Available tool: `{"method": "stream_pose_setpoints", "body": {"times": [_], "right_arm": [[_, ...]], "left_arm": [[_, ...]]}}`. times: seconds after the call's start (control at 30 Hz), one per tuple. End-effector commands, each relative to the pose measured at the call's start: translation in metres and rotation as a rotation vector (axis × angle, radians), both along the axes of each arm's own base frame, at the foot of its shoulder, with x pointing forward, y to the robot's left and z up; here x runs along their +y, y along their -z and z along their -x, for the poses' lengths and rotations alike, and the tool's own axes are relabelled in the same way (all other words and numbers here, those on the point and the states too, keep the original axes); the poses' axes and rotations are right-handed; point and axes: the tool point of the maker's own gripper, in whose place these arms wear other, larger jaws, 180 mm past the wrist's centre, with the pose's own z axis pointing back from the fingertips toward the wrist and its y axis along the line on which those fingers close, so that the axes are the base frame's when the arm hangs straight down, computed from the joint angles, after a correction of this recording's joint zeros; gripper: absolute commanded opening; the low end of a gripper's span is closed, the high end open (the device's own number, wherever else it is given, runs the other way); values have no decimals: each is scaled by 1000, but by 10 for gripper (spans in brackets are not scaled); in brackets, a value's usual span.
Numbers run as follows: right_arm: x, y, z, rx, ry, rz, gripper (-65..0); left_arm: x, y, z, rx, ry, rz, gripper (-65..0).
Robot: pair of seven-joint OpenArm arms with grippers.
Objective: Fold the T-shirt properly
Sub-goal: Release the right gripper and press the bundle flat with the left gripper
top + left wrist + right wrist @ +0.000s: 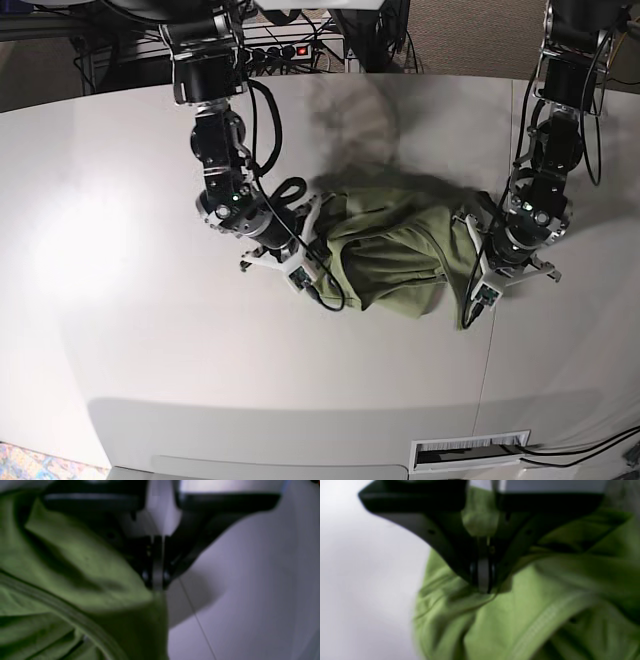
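Base view, left to right: the right arm (pixel 222 160) reached down from the top left. Its claw (pixel 318 215) was at the left edge of the T-shirt (pixel 390 255), though the fingertips could not be made out from this height. The shirt lay bunched in a crumpled olive-green heap on the pale grey table (pixel 120 300), right of centre and between the two arms. The left arm (pixel 545 150) came down on the right side, with its claw (pixel 470 235) at the shirt's right edge. A narrow tail of cloth trailed toward the near side there. A power strip (pixel 290 50) with cables sat behind the table at top, and a white slotted panel (pixel 470 452) lay at the near edge. No containers were in view.

The wrist views gave what the base view could not. Right wrist: the right claw (pixel 483 587) was closed, its black fingers (pixel 440 540) pinched on a fold of the T-shirt (pixel 520 610). A small tuft of cloth showed above, between the finger bases. A ribbed, stitched hem band ran diagonally across the lower right. The table (pixel 357 580) was bare on the left.

Left wrist: the left claw (pixel 157 585) was closed too, gripping the edge of the T-shirt (pixel 75 580), which hung below the tips. The cloth was soft and thin, deeply creased, with a ribbed band curving across the lower left. A fine seam line crossed the smooth table (pixel 250 592) on the right. Both wrist views were blurred.
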Motion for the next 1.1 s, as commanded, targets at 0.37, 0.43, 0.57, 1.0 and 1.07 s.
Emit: {"method": "stream_pose_setpoints", "body": {"times": [0.37, 0.43, 0.57, 1.0, 1.07], "right_arm": [[36, -29, -45, -59, 1, -88, -650], [45, -34, -45, -69, 4, -113, -650], [55, -35, -43, -65, -7, -117, -650], [-30, -85, -55, -121, 130, 44, -650], [-52, -85, -51, -109, 169, 59, -650]], "left_arm": [[4, -20, -14, -69, 0, -12, -650], [4, -23, -14, -73, 2, -15, -650], [-4, -41, -15, -100, 17, -26, -650], [-89, -70, 25, -60, 195, 360, -650], [-100, -65, 34, -44, 225, 402, -650]]}}
